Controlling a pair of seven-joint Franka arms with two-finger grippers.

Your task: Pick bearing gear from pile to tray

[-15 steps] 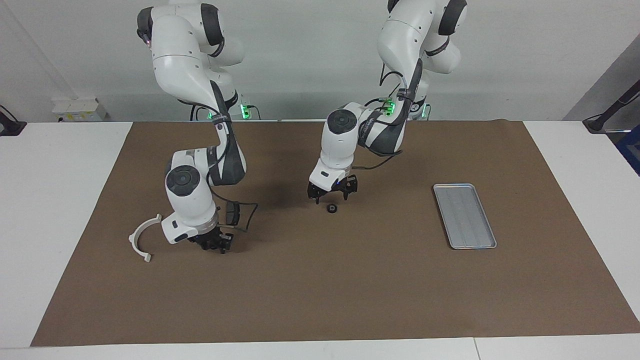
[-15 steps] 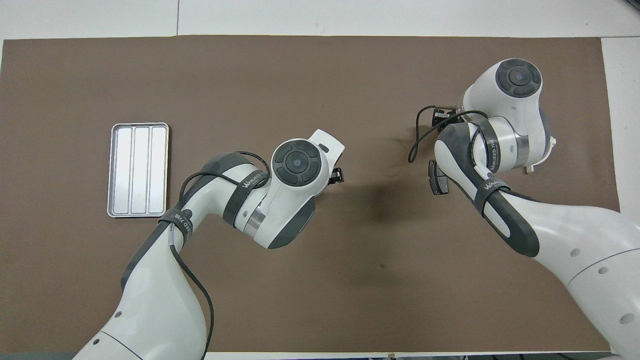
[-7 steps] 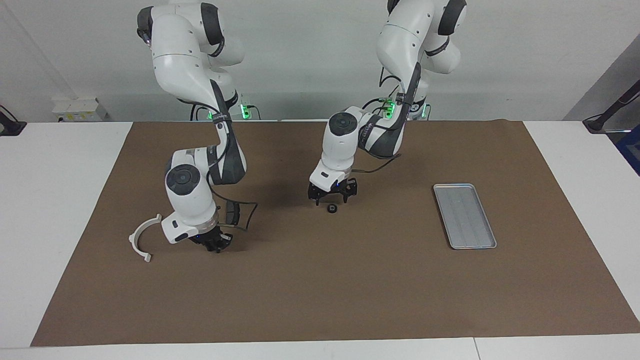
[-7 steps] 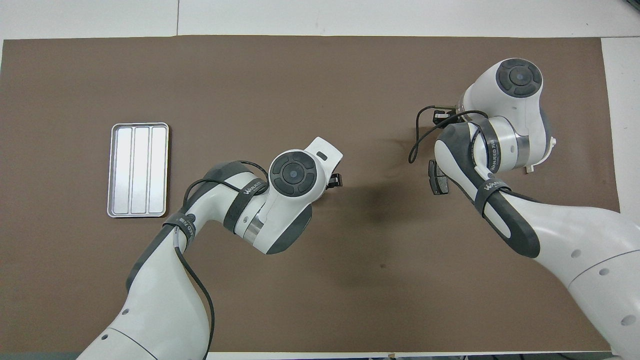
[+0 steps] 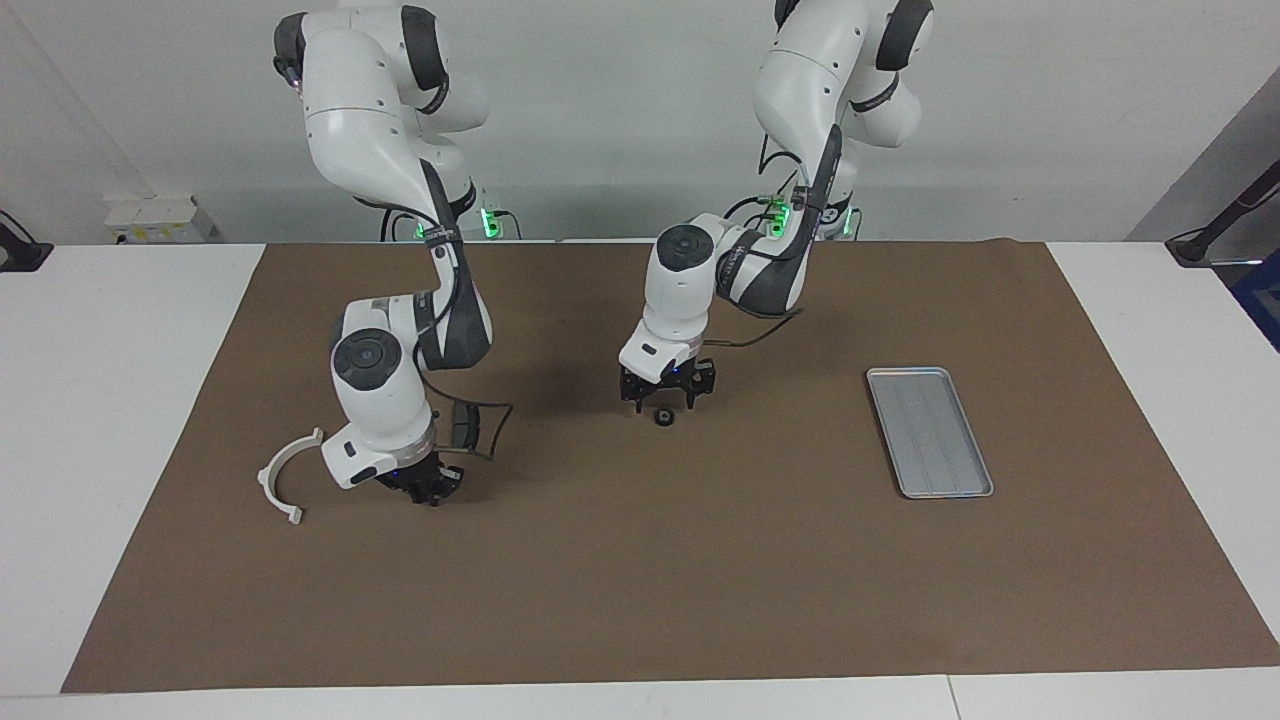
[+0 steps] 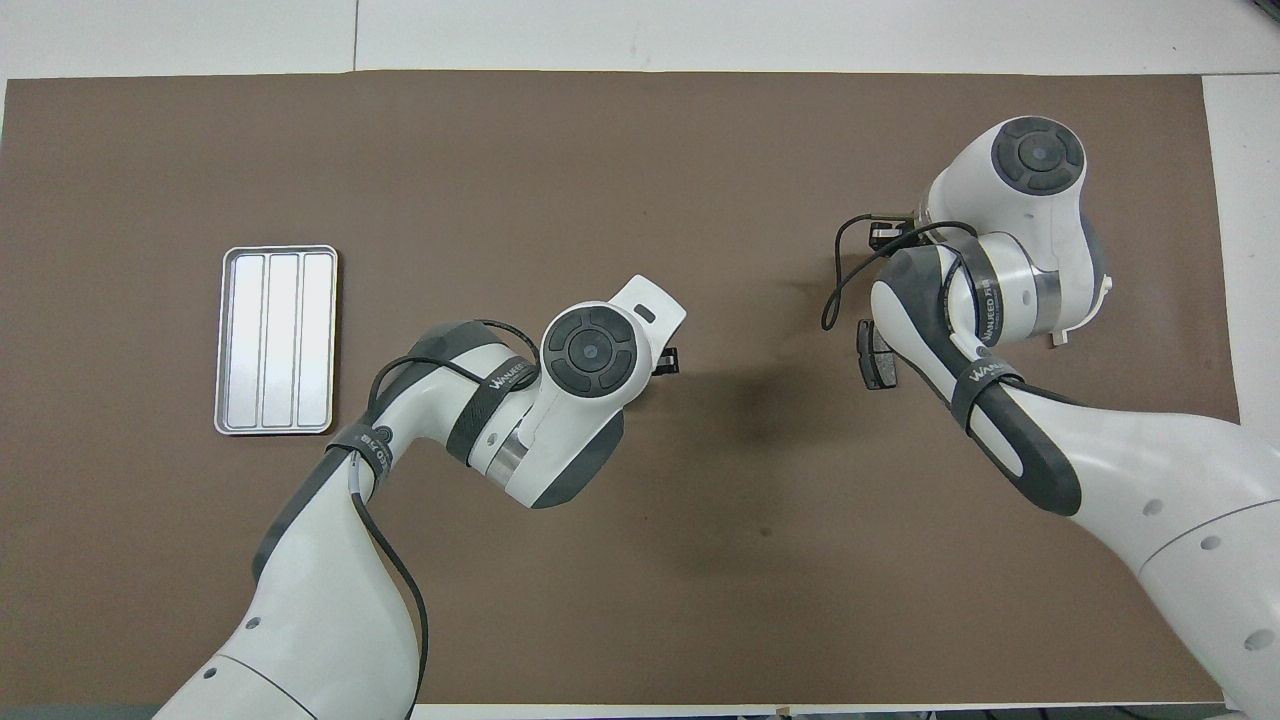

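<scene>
Since a second ago the right gripper (image 5: pixel 432 493) has closed low over the mat, beside the white arc (image 5: pixel 283 478), contents unseen; left gripper (image 5: pixel 664 396) stands open just over the small black bearing gear (image 5: pixel 662 417), ready for pickup; tray (image 5: pixel 930 432) empty toward the left arm's end.

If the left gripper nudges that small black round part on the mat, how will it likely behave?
The round part lies flat on the mat, so it would probably slide rather than roll. It looks small and stiff, likely light. The open left gripper hovers just above it.
</scene>
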